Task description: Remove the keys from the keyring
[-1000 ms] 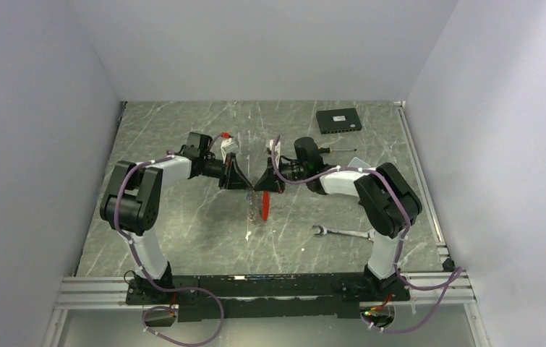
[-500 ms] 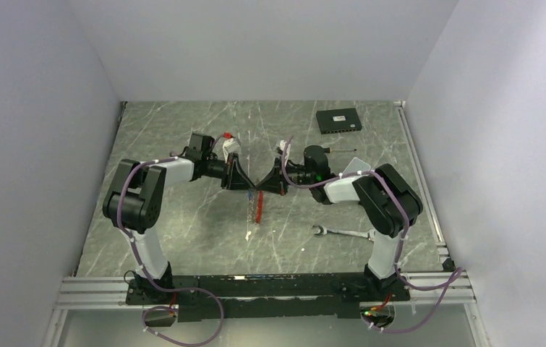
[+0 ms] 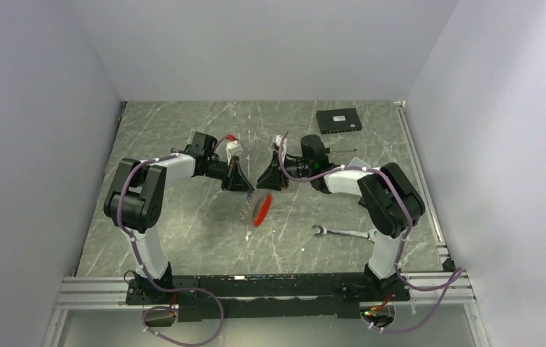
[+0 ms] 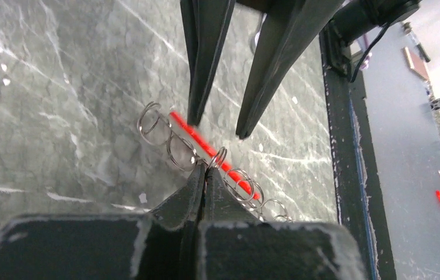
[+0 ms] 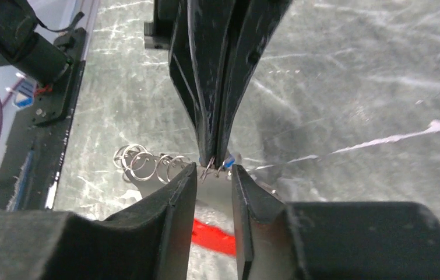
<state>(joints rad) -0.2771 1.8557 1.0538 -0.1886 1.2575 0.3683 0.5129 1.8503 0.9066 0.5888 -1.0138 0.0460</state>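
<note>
Keyring (image 3: 261, 207): chain of thin silvery rings with a bright red oblong tag (image 4: 183, 123).

Held by: left gripper (image 4: 207, 169), fingers pressed together and pinching one ring near the middle of the chain. The other rings and the tag trail off to either side of the pinch.

Opposite: right gripper (image 5: 213, 175), fingers spread, tips almost nose to nose with the left's closed tips and just beside the pinched ring. Nothing is seen clamped between them.

Attached: keys (image 5: 229, 157). One blue head shows right at the pinch point. The plain silvery ones cannot be told from the rings.

Location: between the two arms, over the middle of the marble-patterned table (image 3: 183, 217), tag slanting toward the near edge. Whether the low end touches the surface cannot be told.

Progress, as judged: no key is seen lying clearly free and the blue one sits at the chain, so removal is not yet done. A second grip and the working-off remain.

Nearby: wrench (image 3: 342, 233) near the right arm and black box (image 3: 338, 120) at the far side, both well apart. The only crowding is the two sets of fingertips around one small ring.
</note>
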